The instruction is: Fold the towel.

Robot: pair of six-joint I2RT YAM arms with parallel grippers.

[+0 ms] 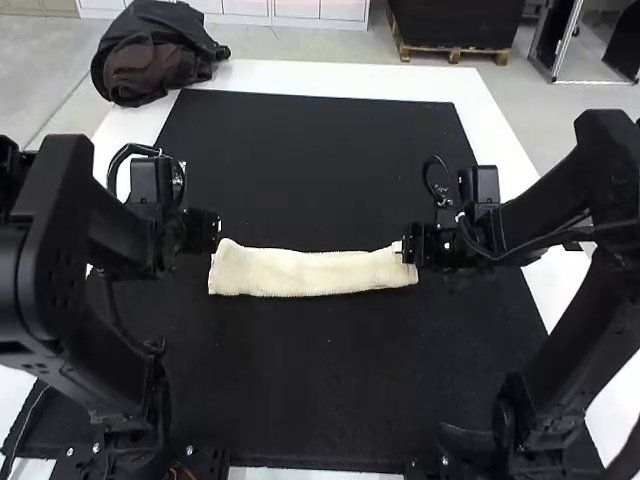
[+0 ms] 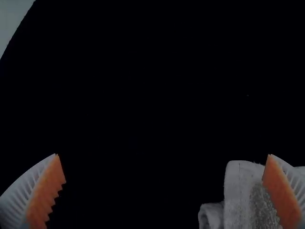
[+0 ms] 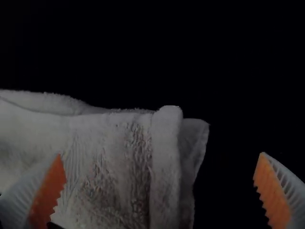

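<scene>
One towel (image 1: 315, 272), cream-coloured, lies at the middle of the frame in the high view, folded into a narrow strip running left to right on one black mat (image 1: 320, 390). More than one layer is visible at its end in the right wrist view; the number of folds cannot be told.

Two arms are present, with one gripper each. The left gripper (image 1: 214, 229) is at the towel's left end, the right gripper (image 1: 408, 246) at its right end. In the left wrist view, the left gripper (image 2: 163, 154) has its two white ribbed fingers wide apart, gripping nothing; the towel lies by one orange pad (image 2: 282, 193). In the right wrist view, the right gripper (image 3: 160, 153) likewise has two fingers spread wide, closed on nothing.

One white table (image 1: 300, 75) supports the mat. One dark fabric bundle (image 1: 150, 50) sits at the upper left of the frame.
</scene>
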